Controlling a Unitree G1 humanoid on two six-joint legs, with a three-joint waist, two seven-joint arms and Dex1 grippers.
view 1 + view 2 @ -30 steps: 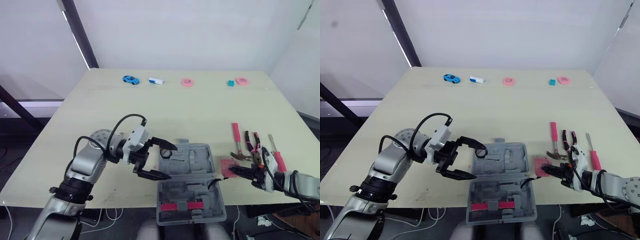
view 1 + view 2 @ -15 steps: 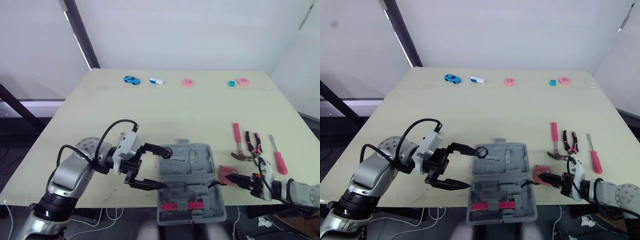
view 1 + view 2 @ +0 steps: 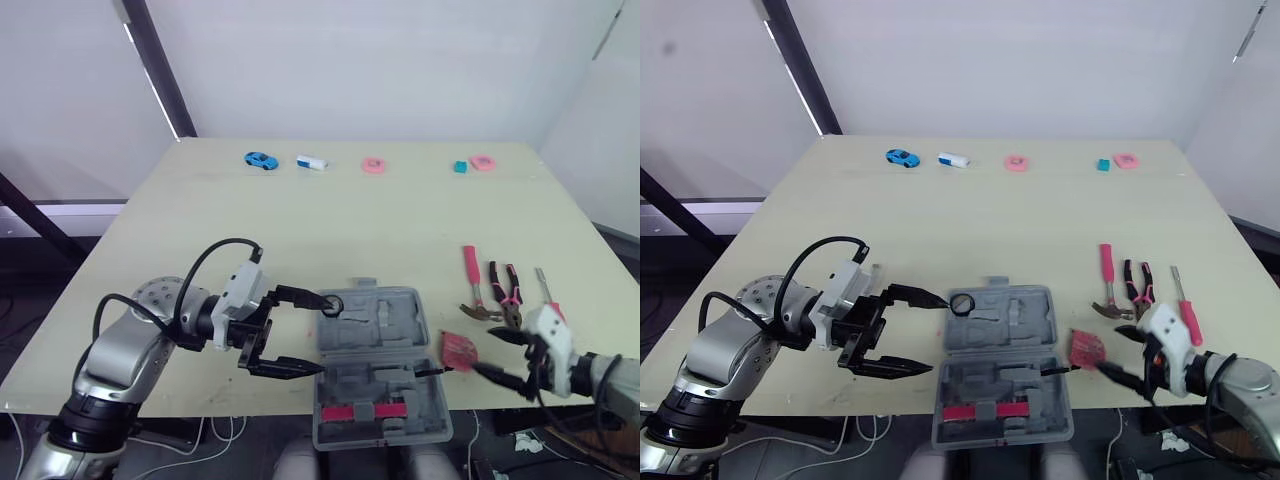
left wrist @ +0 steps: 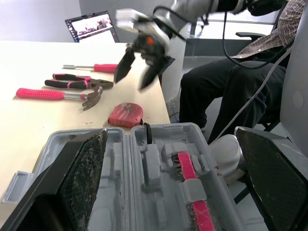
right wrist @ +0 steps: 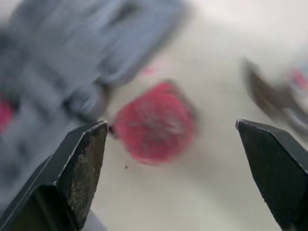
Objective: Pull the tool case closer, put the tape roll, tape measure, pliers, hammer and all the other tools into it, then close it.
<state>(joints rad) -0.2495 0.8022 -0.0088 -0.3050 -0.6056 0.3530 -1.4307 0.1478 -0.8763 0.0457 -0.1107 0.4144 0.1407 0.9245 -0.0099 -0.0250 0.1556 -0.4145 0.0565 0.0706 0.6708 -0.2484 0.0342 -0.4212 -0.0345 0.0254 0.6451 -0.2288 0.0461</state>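
The grey tool case (image 3: 395,325) lies open at the table's front edge, with a pink-handled piece (image 3: 365,412) in its near half. My left gripper (image 3: 320,335) is open at the case's left side, its fingers straddling that edge. A small black ring (image 3: 962,303) sits by the far fingertip. The red tape measure (image 3: 460,348) lies on the table right of the case. My right gripper (image 3: 1110,352) is open just right of it and holds nothing. The hammer (image 3: 472,285), pliers (image 3: 508,290) and screwdriver (image 3: 1185,318) lie further right.
A blue toy car (image 3: 260,160), a white block (image 3: 312,162), two pink rings (image 3: 373,165) and a teal block (image 3: 460,167) line the far edge. The case's near half overhangs the front edge. A seated person (image 4: 226,82) and a laptop (image 4: 91,24) appear beyond the table.
My right gripper has opened and drawn back to the right, leaving the tape measure on the table. My left arm has pulled back to the left, with its fingers still open.
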